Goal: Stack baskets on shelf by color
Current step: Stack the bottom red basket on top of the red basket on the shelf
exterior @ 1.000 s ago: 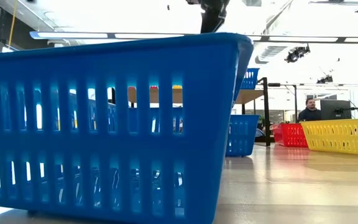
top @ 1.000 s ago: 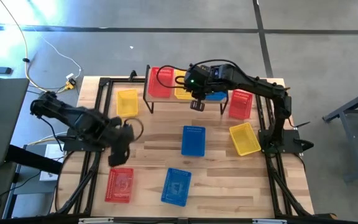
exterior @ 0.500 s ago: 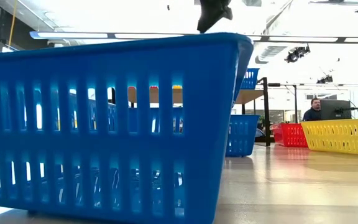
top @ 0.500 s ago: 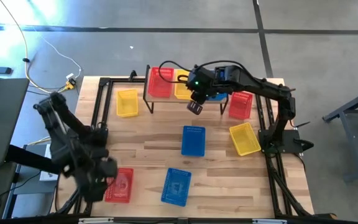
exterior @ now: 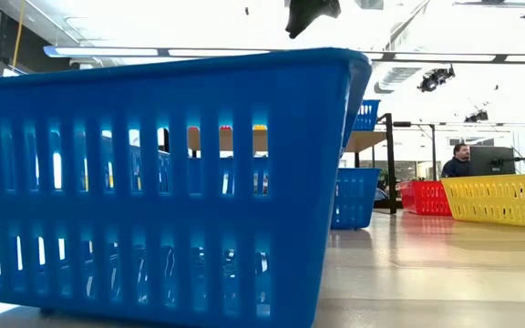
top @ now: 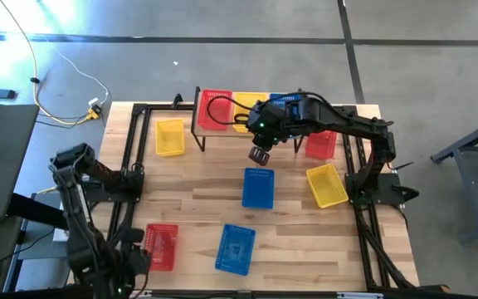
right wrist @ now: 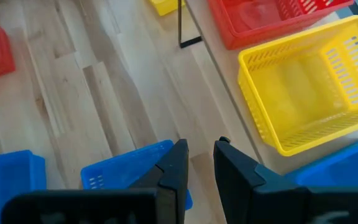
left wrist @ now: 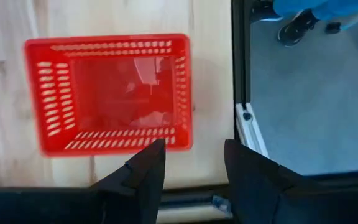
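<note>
The shelf (top: pixel 247 124) stands at the far side and carries a red basket (top: pixel 214 108), a yellow basket (top: pixel 250 106) and a blue basket (top: pixel 287 101). My right gripper (top: pixel 261 154) (right wrist: pixel 199 163) hovers open and holds nothing, just in front of the shelf, above the gap to the middle blue basket (top: pixel 258 187) (right wrist: pixel 129 169). My left gripper (top: pixel 135 252) (left wrist: pixel 191 155) is open at the near left corner. Its fingers stand beside the near left red basket (top: pixel 160 247) (left wrist: pixel 107 93) and do not touch it. That basket rests flat on the table.
Loose on the table lie a yellow basket (top: pixel 170 137) left of the shelf, a red one (top: pixel 322 139) right of it, a yellow one (top: pixel 326 184) and a near blue one (top: pixel 236 248) (exterior: pixel 153 182). A person (exterior: pixel 458 162) sits in the room behind. The table edge (left wrist: pixel 238 74) is close to my left gripper.
My left arm has swung from the table's left middle toward the near left corner, ending beside the red basket. My right gripper has drawn back from the shelf toward the near edge, toward the middle blue basket. No basket has moved.
</note>
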You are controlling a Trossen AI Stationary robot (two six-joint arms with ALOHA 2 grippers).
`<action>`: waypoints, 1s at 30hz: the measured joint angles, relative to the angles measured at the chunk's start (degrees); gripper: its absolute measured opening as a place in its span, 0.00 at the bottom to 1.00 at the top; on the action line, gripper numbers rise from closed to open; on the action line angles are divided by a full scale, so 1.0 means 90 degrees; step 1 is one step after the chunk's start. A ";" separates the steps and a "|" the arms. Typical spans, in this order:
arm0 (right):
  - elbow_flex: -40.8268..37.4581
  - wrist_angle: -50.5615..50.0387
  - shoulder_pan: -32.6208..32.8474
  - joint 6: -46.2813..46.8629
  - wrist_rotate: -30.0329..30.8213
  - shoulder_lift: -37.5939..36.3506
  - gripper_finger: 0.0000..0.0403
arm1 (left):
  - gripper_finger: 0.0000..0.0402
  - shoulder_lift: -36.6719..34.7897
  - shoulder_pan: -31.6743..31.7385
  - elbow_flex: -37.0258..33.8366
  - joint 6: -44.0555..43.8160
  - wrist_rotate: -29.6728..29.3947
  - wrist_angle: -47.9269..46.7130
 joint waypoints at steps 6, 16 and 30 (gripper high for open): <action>0.0000 0.0055 0.0063 0.0198 0.0126 0.0000 0.16 | 0.39 0.0608 -0.0059 -0.0002 0.0091 -0.0208 0.0013; 0.0000 0.0120 0.0061 0.0205 0.0114 0.0000 0.16 | 0.39 0.1031 0.0002 -0.0074 0.0121 -0.0168 0.0300; 0.0000 0.0117 0.0061 0.0192 0.0101 0.0000 0.16 | 0.39 0.1044 0.0058 -0.1319 -0.0113 0.0257 0.1554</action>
